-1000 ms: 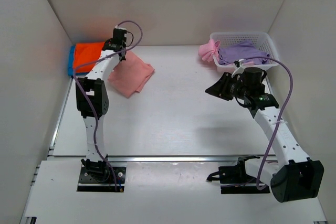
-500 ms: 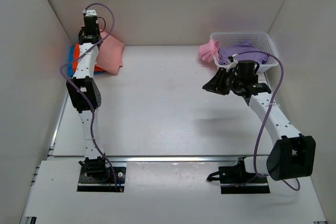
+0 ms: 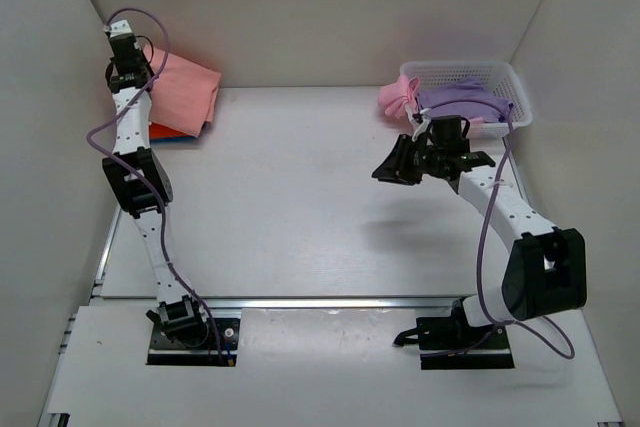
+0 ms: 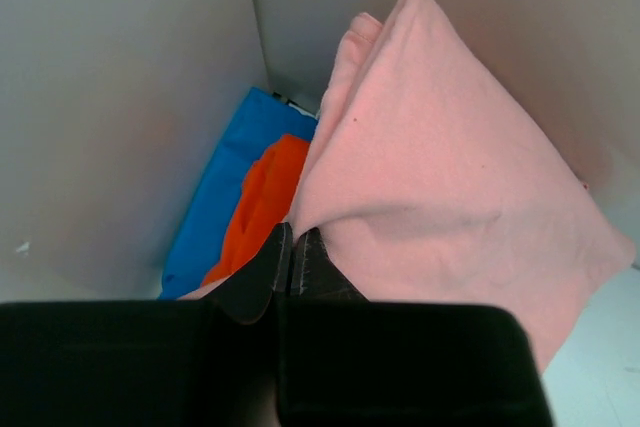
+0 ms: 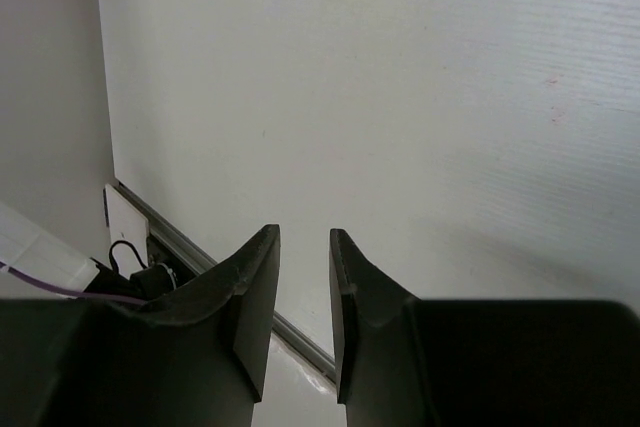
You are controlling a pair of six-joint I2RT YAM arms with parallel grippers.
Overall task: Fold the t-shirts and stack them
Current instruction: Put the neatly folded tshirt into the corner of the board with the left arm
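Two folded t-shirts, the orange t-shirt [image 4: 262, 202] lying on the blue t-shirt [image 4: 225, 187], sat stacked in the far left corner. You held the salmon-pink t-shirt [image 4: 440, 197] over them, pinched at one edge in the clenched jaws of the left gripper [image 4: 292, 247]; whether it touched the stack could not be told. To land it well, you needed to lower it squarely over the orange one before letting go, so the fold would not slump against the wall or slide toward the table [image 3: 300, 207]. Your left arm stood stretched tall and far back, its wrist tipped down over the corner. Your right arm reached well above mid-table, the right gripper [image 5: 303, 247] a little apart and empty. The lavender t-shirt [image 3: 455, 99] and the brighter pink t-shirt [image 3: 397, 95] waited at the white basket [image 3: 505, 72].
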